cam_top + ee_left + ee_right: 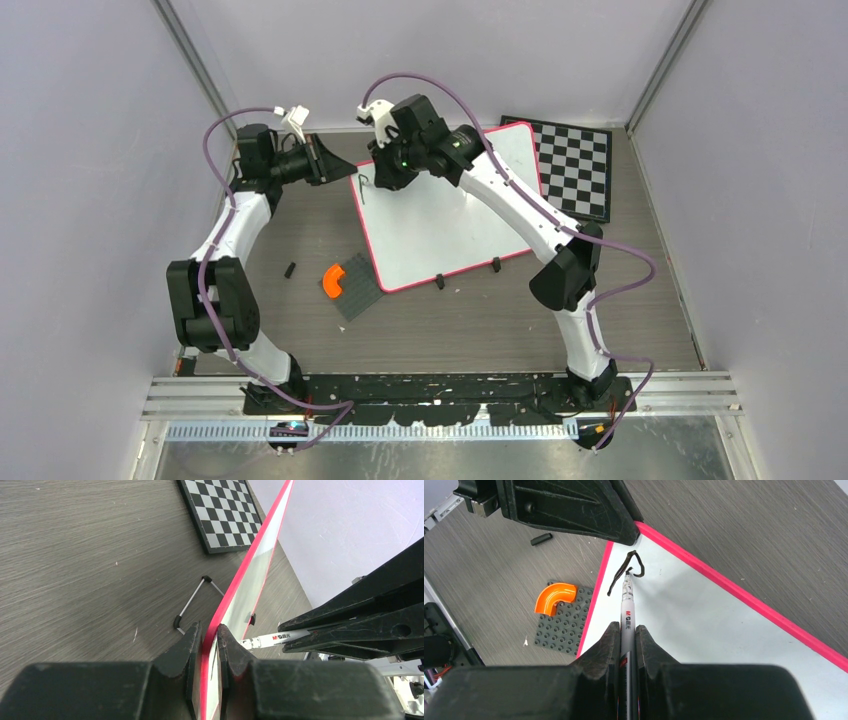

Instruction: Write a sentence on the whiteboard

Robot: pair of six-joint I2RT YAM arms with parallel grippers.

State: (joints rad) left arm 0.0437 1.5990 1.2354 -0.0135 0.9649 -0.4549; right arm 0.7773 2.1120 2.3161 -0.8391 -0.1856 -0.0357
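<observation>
At table centre: the whiteboard [440,225], with its near edge at 6 o'clock. Left gripper [210,630] is pinched on the pink rim at the board's 10 o'clock corner. Right gripper [626,630] is clenched on the marker [628,597], tip at the 1 stroke of the sentence [620,575] so far. Board looks thin, light, stiff and slick. It would likely skate under pen pressure, so a rim hold beside the writing makes sense.
</observation>
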